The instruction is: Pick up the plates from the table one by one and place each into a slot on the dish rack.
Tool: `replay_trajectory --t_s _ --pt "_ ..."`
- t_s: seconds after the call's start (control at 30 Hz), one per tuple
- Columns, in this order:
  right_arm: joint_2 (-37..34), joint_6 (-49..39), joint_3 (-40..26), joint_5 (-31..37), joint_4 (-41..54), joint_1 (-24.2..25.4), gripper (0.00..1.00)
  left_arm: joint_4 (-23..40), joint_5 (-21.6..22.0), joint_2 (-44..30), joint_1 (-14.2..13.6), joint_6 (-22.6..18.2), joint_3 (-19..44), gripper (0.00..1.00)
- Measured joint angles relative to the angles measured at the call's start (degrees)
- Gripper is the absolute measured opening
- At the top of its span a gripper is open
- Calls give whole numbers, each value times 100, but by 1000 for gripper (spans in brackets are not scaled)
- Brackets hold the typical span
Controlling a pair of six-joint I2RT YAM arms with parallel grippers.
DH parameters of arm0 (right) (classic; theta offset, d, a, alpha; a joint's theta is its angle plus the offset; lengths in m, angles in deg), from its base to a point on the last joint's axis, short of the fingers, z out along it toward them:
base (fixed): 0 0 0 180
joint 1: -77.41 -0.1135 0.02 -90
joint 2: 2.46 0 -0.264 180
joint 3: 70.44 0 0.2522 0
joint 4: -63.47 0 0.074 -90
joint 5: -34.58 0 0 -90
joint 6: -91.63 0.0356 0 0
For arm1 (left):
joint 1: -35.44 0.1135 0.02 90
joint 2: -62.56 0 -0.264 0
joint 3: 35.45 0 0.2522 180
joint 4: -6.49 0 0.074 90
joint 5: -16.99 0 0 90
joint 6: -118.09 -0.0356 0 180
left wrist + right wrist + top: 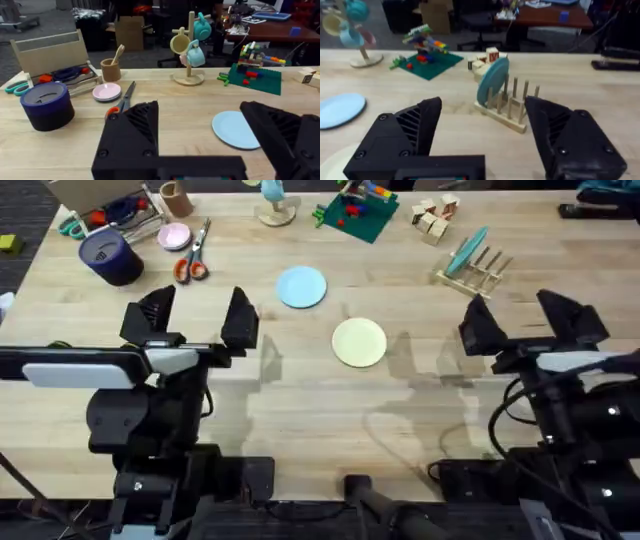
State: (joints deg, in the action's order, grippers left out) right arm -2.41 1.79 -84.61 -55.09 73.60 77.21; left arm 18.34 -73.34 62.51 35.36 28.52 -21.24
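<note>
Light wooden planks form the table [330, 410], where two robot arms sit with their claws spread wide and empty. The left gripper [197, 317] hovers at about nine o'clock from the table's middle; the right gripper [528, 320] hangs toward three o'clock. Between them lie two plates, flat on the wood and just apart from each other. The light blue plate [301, 287] rests near the centre, at roughly two o'clock from the left gripper and well clear of its fingers. The pale cream-yellow plate [359, 342] lies at about four o'clock from the blue one, at roughly nine o'clock from the right gripper and well apart from it. The dish rack [476, 272] stands at about eleven o'clock from the right gripper, near it, with a teal plate [467, 250] already leaning upright among its pegs. Farther back sit wooden blocks [436, 216], a green brick board [355, 215], scissors [193, 256] and a small pink dish [175, 236].
</note>
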Motion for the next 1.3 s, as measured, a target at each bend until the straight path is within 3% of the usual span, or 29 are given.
replay_trajectory --t_s 0.2,0.43,0.57,0.9,1.3 --pt "-41 0 -92 0 -56 0 995 39 27 0 0 0 176 992" --pt "-904 0 -965 0 -62 1 995 385 192 -554 0 0 1139 992" --pt "-1875 1 -1780 0 227 0 995 1045 231 -1452 0 3 1914 992" --pt "-4640 1 -4236 0 1961 0 996 2943 273 -4067 0 50 4378 992" --pt "-6722 0 -6398 0 4004 1 996 4675 -144 -6610 0 52 6549 991"
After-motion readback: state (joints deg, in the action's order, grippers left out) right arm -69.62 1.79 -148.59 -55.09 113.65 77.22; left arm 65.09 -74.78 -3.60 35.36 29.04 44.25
